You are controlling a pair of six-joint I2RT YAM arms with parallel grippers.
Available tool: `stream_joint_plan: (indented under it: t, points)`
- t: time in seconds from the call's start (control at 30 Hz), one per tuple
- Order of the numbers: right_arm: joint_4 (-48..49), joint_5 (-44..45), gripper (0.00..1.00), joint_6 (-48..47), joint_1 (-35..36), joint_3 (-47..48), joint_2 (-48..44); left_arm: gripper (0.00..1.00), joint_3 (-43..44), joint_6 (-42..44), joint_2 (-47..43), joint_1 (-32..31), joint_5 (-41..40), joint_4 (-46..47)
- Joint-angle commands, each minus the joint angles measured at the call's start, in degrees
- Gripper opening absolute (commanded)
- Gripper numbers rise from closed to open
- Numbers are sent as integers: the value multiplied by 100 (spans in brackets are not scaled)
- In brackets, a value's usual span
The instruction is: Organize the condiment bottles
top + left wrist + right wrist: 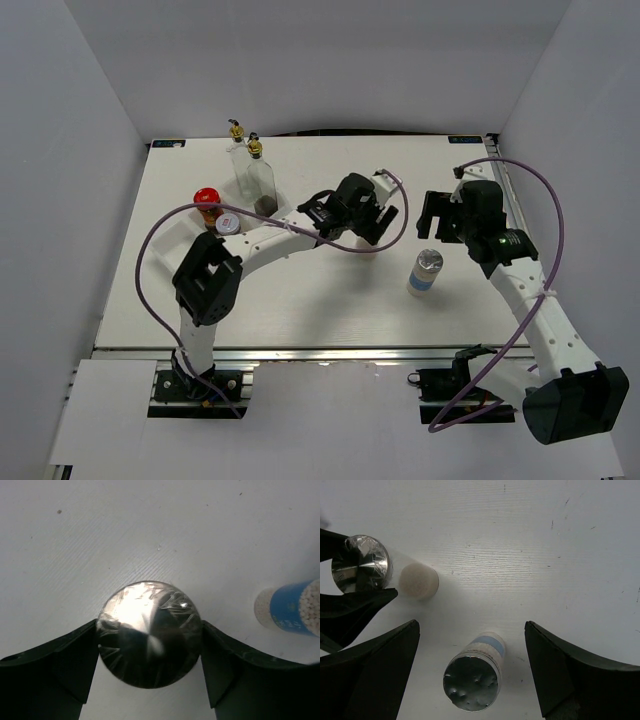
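My left gripper (365,212) is closing on a silver-lidded shaker (149,632), its fingers at both sides of the lid; the gripper hides this shaker from above. It also shows in the right wrist view (361,563). A blue-labelled silver-lidded shaker (425,270) stands upright mid-right, untouched. My right gripper (437,218) is open above it, and the shaker (472,680) sits between and below the spread fingers. Two tall glass bottles with gold tops (254,172), a red-capped jar (206,197) and another silver-lidded shaker (228,225) stand together at the back left.
Purple cables loop over the table from both arms (160,235). Grey walls close in the table's left, back and right sides. The blue-labelled shaker also shows at the right edge of the left wrist view (292,607).
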Motion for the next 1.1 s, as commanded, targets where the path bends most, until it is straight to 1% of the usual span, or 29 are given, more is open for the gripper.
stream_joint_plan:
  t: [0.0, 0.07, 0.1, 0.13, 0.2, 0.23, 0.27, 0.37, 0.4, 0.5, 0.53, 0.57, 0.6, 0.63, 0.67, 0.7, 0.73, 0.77, 0.8, 0.83, 0.87, 0.9, 0.93, 0.97, 1.0, 1.03, 1.07]
  points:
    - [168, 199, 89, 40, 4, 157, -132, 81, 478, 122, 70, -5, -198, -280]
    - [168, 260, 89, 40, -5, 130, -140, 66, 505, 105, 53, -5, -189, -255]
    - [185, 295, 89, 40, -5, 113, -140, 52, 461, 105, -34, -5, -163, -185]
    - [194, 304, 89, 40, -5, 104, -149, 46, 417, 122, -87, -14, -137, -132]
    - [281, 313, 90, 32, -5, 42, -167, 30, 277, 122, -228, -5, -31, 8]
    - [299, 322, 89, 40, -5, 25, -184, 13, 224, 87, -368, -5, -5, 61]
    - [300, 322, 89, 40, -5, 16, -167, 9, 180, 70, -430, -5, -13, 97]
    - [379, 348, 89, 58, -5, -11, -158, 2, 118, -1, -676, -5, -162, 53]
    - [414, 366, 89, 110, -5, -28, -158, 0, 118, -114, -755, -5, -450, -77]
    - [642, 445, 90, 154, -5, -72, -141, 0, -22, -545, -1290, -5, -1179, -420]
    - [738, 489, 89, 172, -22, -89, -114, 0, -292, -772, -1475, -5, -1713, -474]
    - [774, 533, 90, 172, -31, -90, -97, 0, -460, -905, -1903, -14, -1997, -614]
    - [800, 629, 89, 155, -40, -72, -70, 0, -627, -1063, -2133, -6, -2278, -676]
    - [827, 708, 89, 155, -92, -55, -18, 0, -986, -1386, -2370, -5, -2873, -763]
    - [871, 831, 89, 189, -119, -28, 17, 0, -1137, -1537, -2599, -5, -3183, -895]
    - [888, 928, 89, 207, -163, -2, 61, 0, -1269, -1722, -3045, -5, -3517, -1218]
    - [906, 929, 89, 225, -259, 50, 140, 0, -1410, -2063, -3258, 3, -4181, -1387]
    - [915, 885, 89, 242, -295, 86, 176, 0, -1637, -2231, -3452, 38, -4458, -1745]
    - [941, 745, 89, 234, -338, 95, 219, 0, -1744, -2407, -3837, 134, -4678, -1897]
    - [993, 666, 89, 225, -391, 104, 272, 0, -1858, -2783, -4015, 222, -4872, -2055]
    - [1038, 578, 89, 199, -409, 95, 307, 0, -2016, -2961, -4164, 336, -5170, -2387]
    - [1090, 438, 89, 181, -427, 112, 369, 0, -2061, -3128, -4444, 633, -5277, -2556]
    - [1091, 393, 89, 164, -462, 130, 395, 0, -2096, -3408, -4578, 810, -5391, -2723]
    - [1091, 366, 89, 155, -471, 174, 422, 0, -2132, -3498, -4701, 1021, -5610, -2881]
    - [1143, 331, 89, 155, -497, 174, 457, 0, -2193, -3577, -4824, 1458, -5699, -2926]
    - [1170, 296, 89, 137, -532, 183, 466, 0, -2185, -3778, -5016, 1654, -5726, -2979]
    - [1205, 252, 89, 120, -558, 183, 483, 0, -2167, -3789, -5097, 1821, -5709, -2970]
